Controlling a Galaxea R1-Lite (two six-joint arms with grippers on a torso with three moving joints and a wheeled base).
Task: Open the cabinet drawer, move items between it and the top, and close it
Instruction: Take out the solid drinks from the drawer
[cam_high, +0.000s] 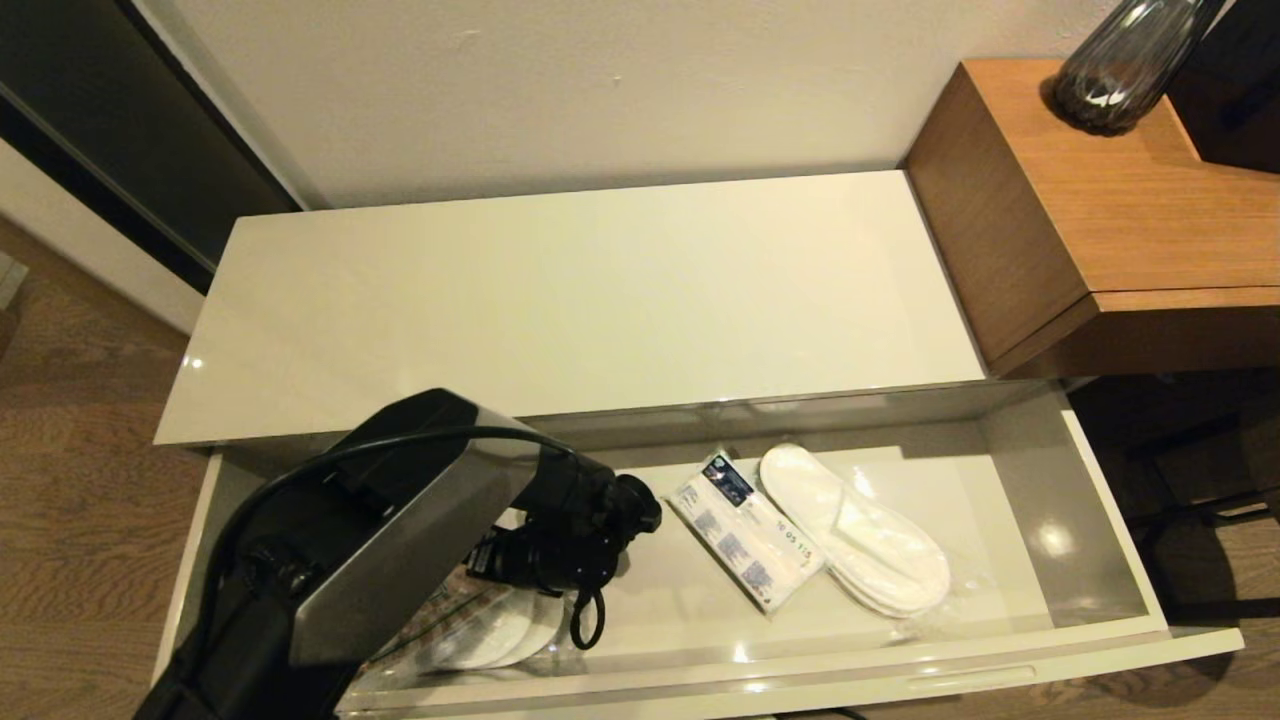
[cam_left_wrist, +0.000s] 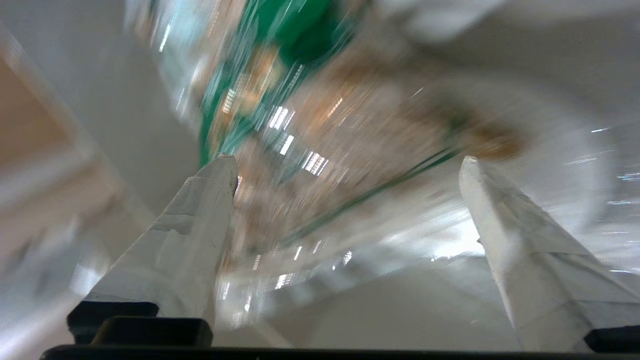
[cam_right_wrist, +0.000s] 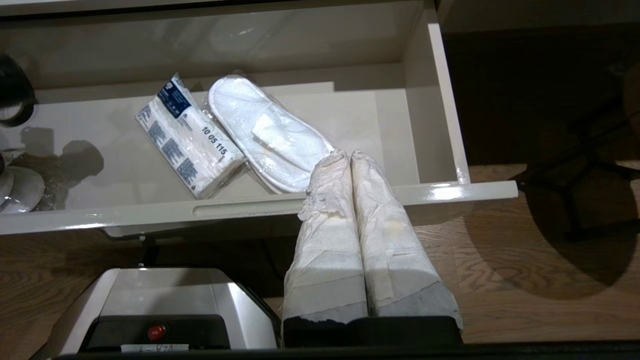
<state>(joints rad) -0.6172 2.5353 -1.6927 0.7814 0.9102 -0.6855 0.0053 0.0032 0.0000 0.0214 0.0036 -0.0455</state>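
The cabinet drawer (cam_high: 1000, 655) stands pulled fully out below the bare cream top (cam_high: 580, 290). In its right half lie the white slippers in clear plastic (cam_high: 860, 535) (cam_right_wrist: 270, 132) and, touching their left side, the white packet with a dark blue label (cam_high: 745, 535) (cam_right_wrist: 187, 137). My left arm reaches down into the drawer's left end. There my left gripper (cam_left_wrist: 347, 161) is open, its fingers wide apart just above the crinkly bag with the green band (cam_left_wrist: 310, 125) (cam_high: 445, 610). My right gripper (cam_right_wrist: 349, 155) is shut on nothing, held in front of the drawer front (cam_right_wrist: 250, 210).
The brown wooden desk (cam_high: 1120, 200) with a dark glass vase (cam_high: 1130, 60) adjoins the cabinet on the right and overhangs the drawer's far right corner. Flat white rounded pieces in plastic (cam_high: 500, 625) lie beside the bag. Wooden floor surrounds the cabinet.
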